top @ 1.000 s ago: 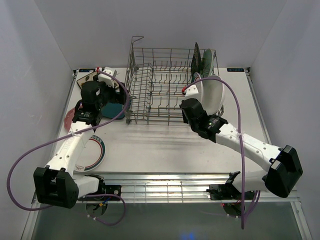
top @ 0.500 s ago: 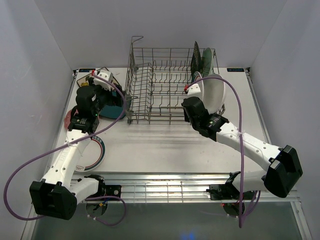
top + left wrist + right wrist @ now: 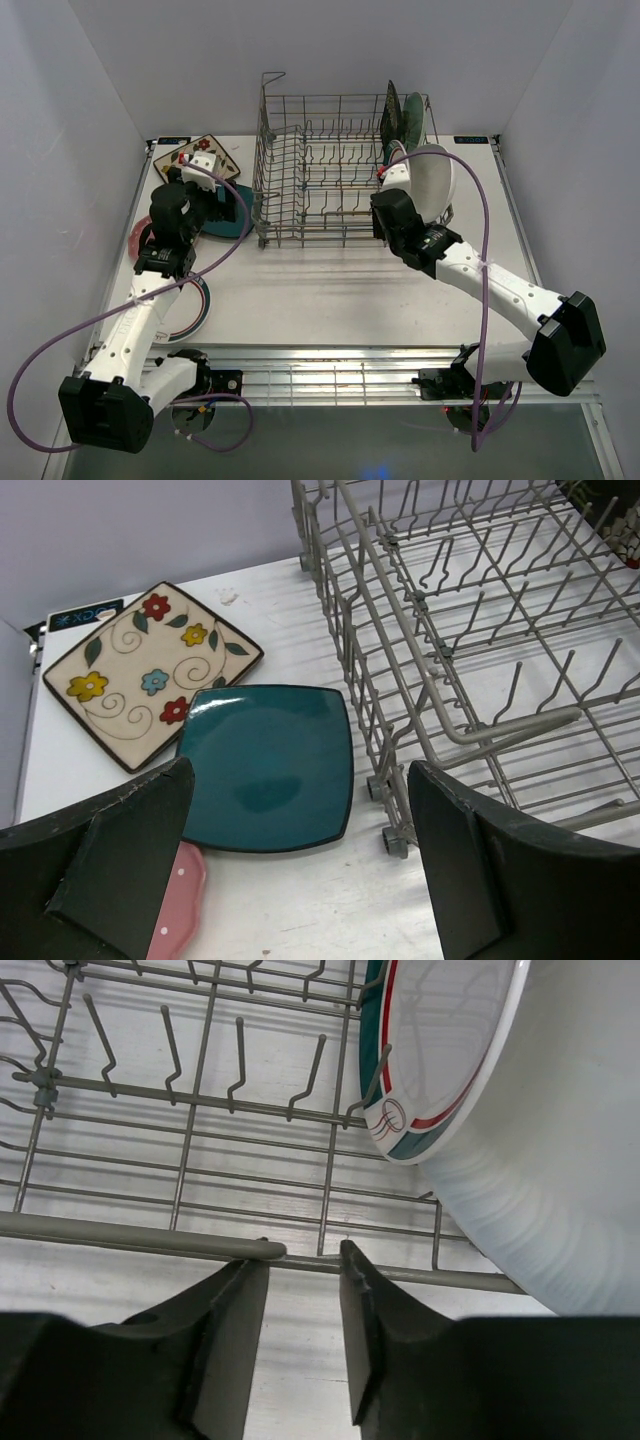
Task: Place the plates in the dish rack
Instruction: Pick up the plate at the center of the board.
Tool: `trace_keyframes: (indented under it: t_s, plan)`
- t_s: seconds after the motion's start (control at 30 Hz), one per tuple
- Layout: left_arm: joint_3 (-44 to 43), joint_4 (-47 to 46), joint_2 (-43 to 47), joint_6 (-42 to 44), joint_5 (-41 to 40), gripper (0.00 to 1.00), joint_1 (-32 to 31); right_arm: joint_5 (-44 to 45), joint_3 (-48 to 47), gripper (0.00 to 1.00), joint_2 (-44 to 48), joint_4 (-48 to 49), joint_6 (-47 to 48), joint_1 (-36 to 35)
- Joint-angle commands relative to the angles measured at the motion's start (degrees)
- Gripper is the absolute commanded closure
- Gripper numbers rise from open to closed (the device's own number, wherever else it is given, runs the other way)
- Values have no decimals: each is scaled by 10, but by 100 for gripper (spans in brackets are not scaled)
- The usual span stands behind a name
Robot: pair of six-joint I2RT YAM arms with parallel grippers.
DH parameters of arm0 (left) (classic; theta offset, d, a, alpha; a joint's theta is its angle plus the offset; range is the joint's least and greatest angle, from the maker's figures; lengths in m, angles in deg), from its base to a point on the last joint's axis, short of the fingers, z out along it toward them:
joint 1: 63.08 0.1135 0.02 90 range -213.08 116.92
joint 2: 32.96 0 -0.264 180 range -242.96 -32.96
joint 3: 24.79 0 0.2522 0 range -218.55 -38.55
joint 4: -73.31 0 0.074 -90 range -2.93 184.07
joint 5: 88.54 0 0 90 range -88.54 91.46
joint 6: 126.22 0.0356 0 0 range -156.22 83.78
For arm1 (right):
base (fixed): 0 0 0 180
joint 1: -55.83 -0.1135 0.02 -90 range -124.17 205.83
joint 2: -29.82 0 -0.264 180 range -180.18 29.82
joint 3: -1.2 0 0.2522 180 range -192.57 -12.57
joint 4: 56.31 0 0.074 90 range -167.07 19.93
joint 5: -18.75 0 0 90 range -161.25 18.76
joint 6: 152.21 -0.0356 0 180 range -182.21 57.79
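The dish rack (image 3: 320,170) stands at the back middle. Upright in its right end are a black floral plate (image 3: 393,115), a mint plate (image 3: 414,120), a green-rimmed white plate (image 3: 440,1040) and a plain white plate (image 3: 540,1160). My right gripper (image 3: 303,1260) is narrowly open, empty, at the rack's near rail beside the white plate. My left gripper (image 3: 300,860) hangs wide open over the table, just short of the teal square plate (image 3: 265,765). The cream floral plate (image 3: 150,670) lies beyond it. The pink dotted plate (image 3: 178,905) lies partly under the left finger.
Another green-rimmed white plate (image 3: 195,305) lies on the table under the left arm. The rack's left wall (image 3: 370,680) stands close to the right of the teal plate. White walls close in the table at the back and both sides.
My right gripper has opened and let go of the rack's near rail. The left arm has shifted slightly left and toward the front.
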Motion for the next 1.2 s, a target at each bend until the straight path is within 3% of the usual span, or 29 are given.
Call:
trace_keyframes:
  t_s: [0.0, 0.03, 0.2, 0.43, 0.57, 0.8, 0.93, 1.17]
  plan:
    - [14, -3, 30, 15, -27, 2, 4, 3, -14, 58, 29, 6, -2, 10]
    - [20, -2, 30, 15, -31, 2, 4, -2, -11, 52, 43, 6, -1, 9]
    - [35, -4, 13, 8, -55, 2, 19, -36, 5, 40, 88, 1, -5, -1]
    - [21, 3, -38, -52, 65, 2, 124, -75, 32, 32, 154, 3, -12, -12]
    - [2, 3, -89, -83, 177, 2, 202, -109, 45, 28, 178, 13, -13, -15]
    - [-52, 46, -175, -69, 293, 2, 255, -149, 57, 25, 203, 18, -13, -17]
    - [-32, 61, -176, -67, 313, 2, 258, -175, 74, 24, 219, 35, -16, -17]
    - [7, 70, -124, -34, 270, 2, 258, -193, 88, 24, 231, 41, -19, -18]
